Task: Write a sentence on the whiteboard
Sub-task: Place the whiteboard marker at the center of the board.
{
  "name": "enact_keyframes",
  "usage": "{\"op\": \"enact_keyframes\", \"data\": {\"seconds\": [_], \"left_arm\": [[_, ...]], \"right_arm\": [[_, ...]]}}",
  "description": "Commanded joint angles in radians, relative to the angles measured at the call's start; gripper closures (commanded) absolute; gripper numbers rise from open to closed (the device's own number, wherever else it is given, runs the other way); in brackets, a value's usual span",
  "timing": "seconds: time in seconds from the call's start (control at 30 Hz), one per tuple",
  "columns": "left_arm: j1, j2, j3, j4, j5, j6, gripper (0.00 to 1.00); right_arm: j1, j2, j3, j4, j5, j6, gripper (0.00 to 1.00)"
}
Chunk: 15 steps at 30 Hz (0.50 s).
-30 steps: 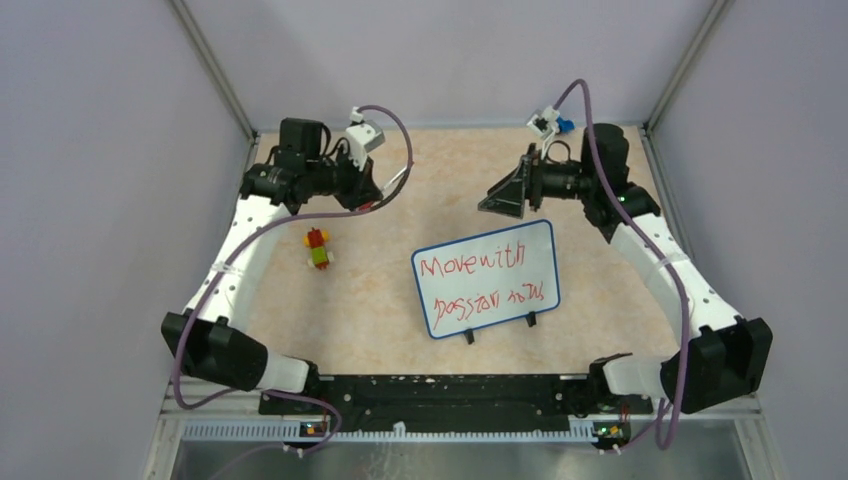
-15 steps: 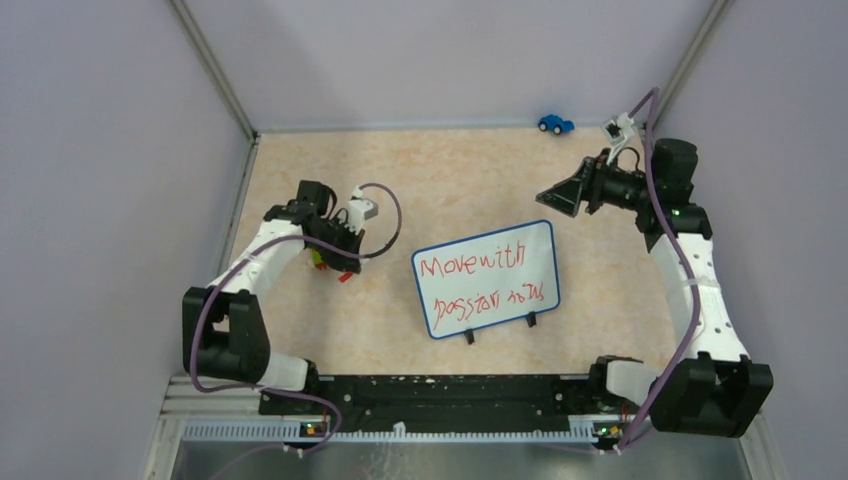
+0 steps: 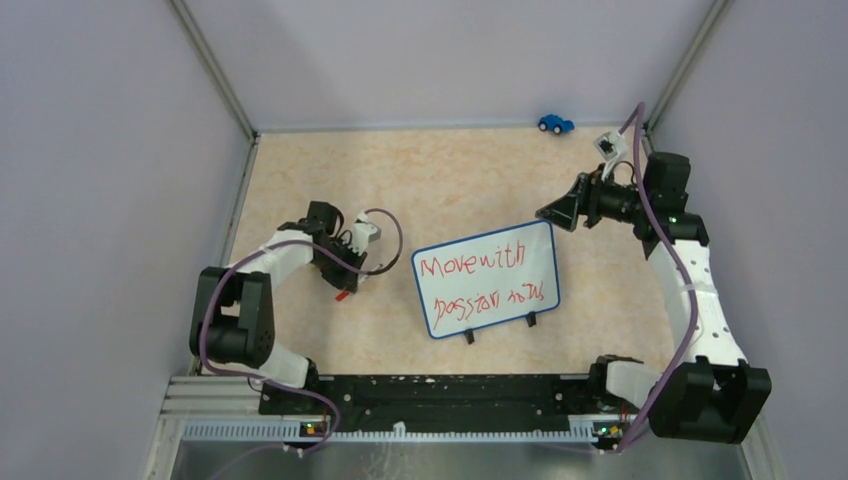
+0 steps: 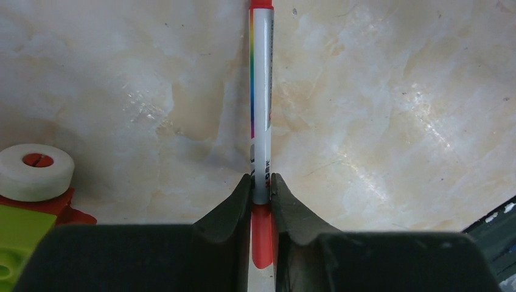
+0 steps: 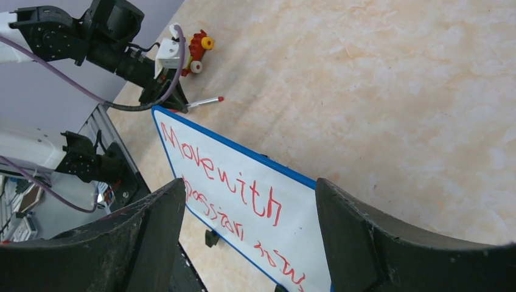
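The sentence sits finished on the whiteboard, so I judge we're stowing — my left hand, low just left of the whiteboard, pinches the marker, my right hand gapes empty off its far-right corner — next, lay the marker on the counter and release.
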Motion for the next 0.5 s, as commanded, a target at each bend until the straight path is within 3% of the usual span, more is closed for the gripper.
{"op": "enact_keyframes", "data": {"seconds": [0.0,0.27,0.43,0.47], "left_arm": [[0.003,0.030,-0.016,0.053,-0.028,0.033,0.76],[0.001,-0.009,0.017,-0.005,-0.021,0.036,0.41],[0.001,-0.055,0.095,-0.074,0.048,0.008,0.04],[0.001,-0.056,0.119,-0.090,0.063,0.002,0.02]], "right_arm": [[-0.006,-0.025,0.003,0.012,0.003,-0.039,0.25],[-0.006,-0.009,0.005,0.002,0.010,-0.044,0.25],[-0.006,-0.008,0.016,-0.011,0.016,-0.085,0.25],[-0.006,-0.007,0.026,-0.022,0.020,-0.092,0.24]]}}
